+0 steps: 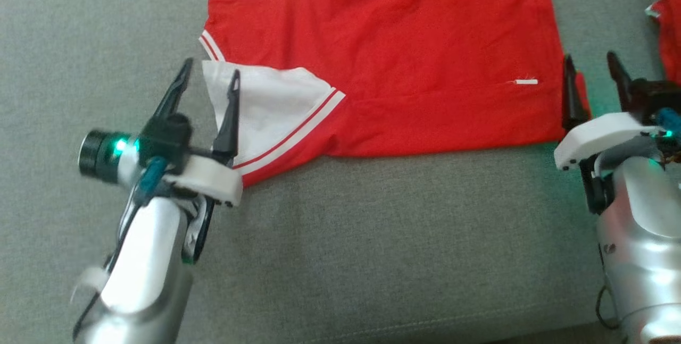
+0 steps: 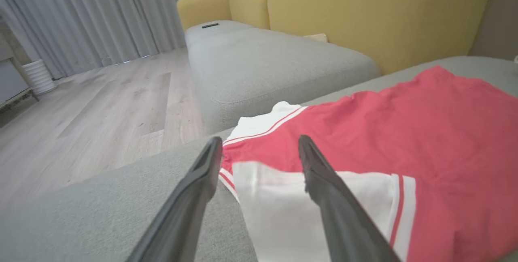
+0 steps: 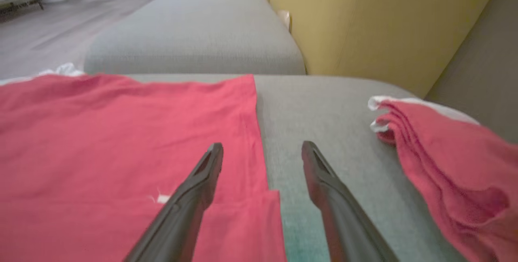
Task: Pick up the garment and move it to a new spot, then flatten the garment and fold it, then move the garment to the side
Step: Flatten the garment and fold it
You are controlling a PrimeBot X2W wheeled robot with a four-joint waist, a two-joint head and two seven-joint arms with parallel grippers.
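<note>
The garment [image 1: 404, 62] is a red shirt with white, red-striped sleeves, lying spread on the grey couch seat [image 1: 372, 237], with one long edge folded over. My left gripper [image 1: 212, 70] stands open over the folded white sleeve [image 1: 260, 105], nothing between its fingers. In the left wrist view the left gripper [image 2: 261, 148] straddles the sleeve's [image 2: 283, 213] left edge. My right gripper [image 1: 589, 65] is open at the garment's right hem corner, empty. The right wrist view has the right gripper [image 3: 262, 152] over the hem edge of the garment [image 3: 121, 132].
A second red and white garment [image 1: 665, 25] lies bunched at the far right [image 3: 453, 160]. A yellow backrest [image 3: 376, 23] stands behind the seat. Another grey seat section [image 2: 263, 63] extends away, with wooden floor [image 2: 101, 112] and curtains beyond it.
</note>
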